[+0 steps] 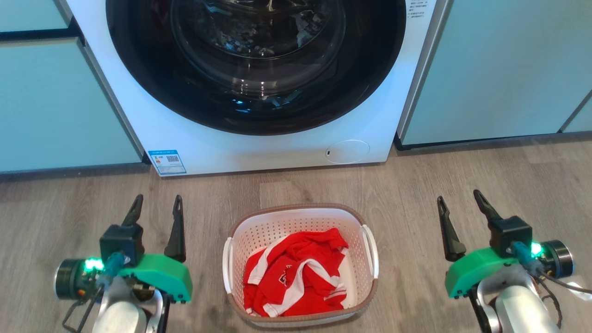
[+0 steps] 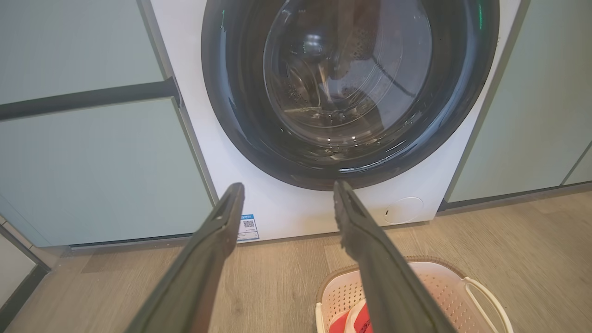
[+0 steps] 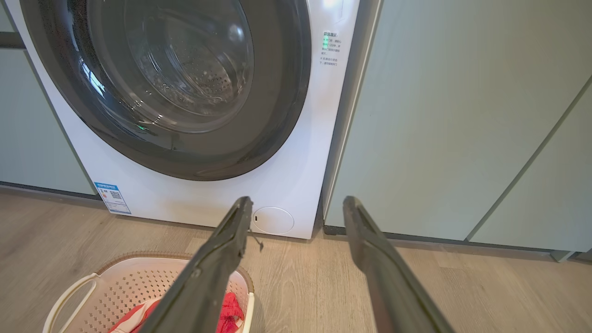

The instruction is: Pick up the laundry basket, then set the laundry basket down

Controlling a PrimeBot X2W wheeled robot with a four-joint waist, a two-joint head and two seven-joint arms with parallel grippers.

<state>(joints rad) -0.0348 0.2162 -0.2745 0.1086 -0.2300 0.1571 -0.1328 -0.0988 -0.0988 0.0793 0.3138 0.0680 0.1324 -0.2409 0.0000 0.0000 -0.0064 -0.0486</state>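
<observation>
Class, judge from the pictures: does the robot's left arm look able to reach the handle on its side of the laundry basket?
Probably yes. The left gripper is open and sits beside the laundry basket, with bare floor between it and that handle.

light: bright, even | glare: washer door glass (green glints too) | wrist views: edges bowed, fingers soft
</observation>
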